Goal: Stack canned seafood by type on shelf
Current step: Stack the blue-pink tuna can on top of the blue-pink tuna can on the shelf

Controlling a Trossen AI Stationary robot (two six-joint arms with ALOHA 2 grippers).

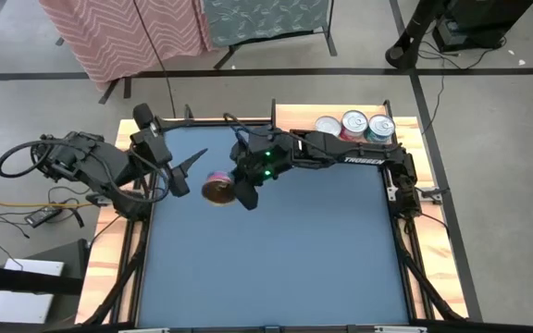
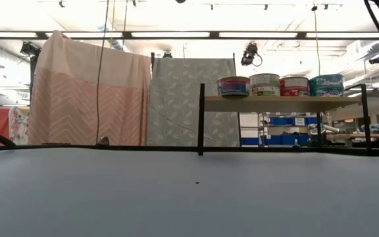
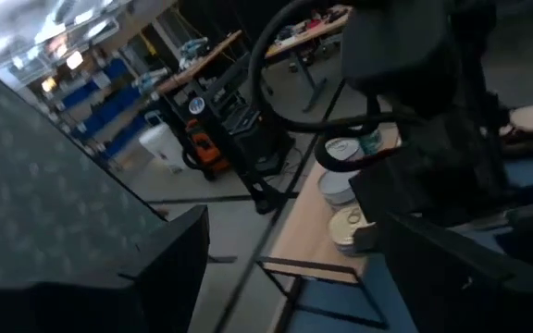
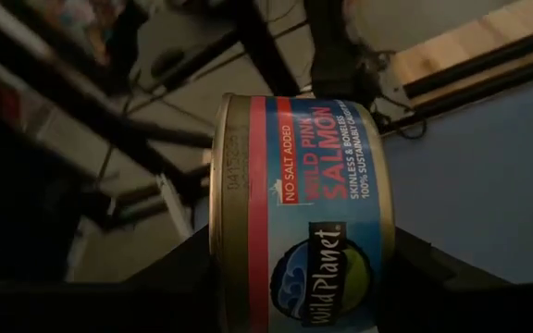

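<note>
Right gripper (image 1: 239, 190) out over the blue tabletop (image 1: 276, 259), left of centre and toward the far edge, fingers clamped on a salmon tin (image 4: 299, 217). Tin held on its side in the right wrist view, gold-toned rim to one side, blue and red label reading "Wild Planet" and "Wild Pink Salmon". From above, same tin showing as a gold disc with a purple edge (image 1: 217, 190), just beside the right arm's fingers.

Left gripper (image 1: 191, 171) near the tabletop's far left corner, fingers apart, holding nothing, tips pointing past the held tin, toward the far side and the shelf.

Shelf (image 2: 281, 100) at the tabletop's far right corner, light-wood plank on dark uprights. Four tins in a row on the plank in the low view: blue-and-red (image 2: 233, 86), white-labelled (image 2: 264, 85), red (image 2: 295, 85), teal (image 2: 326, 85). Only three silver lids distinguishable from above (image 1: 354, 125), beside the right arm. None of those tins stacked.

Patterned cloth screens (image 2: 87, 92) standing behind the tabletop.
</note>
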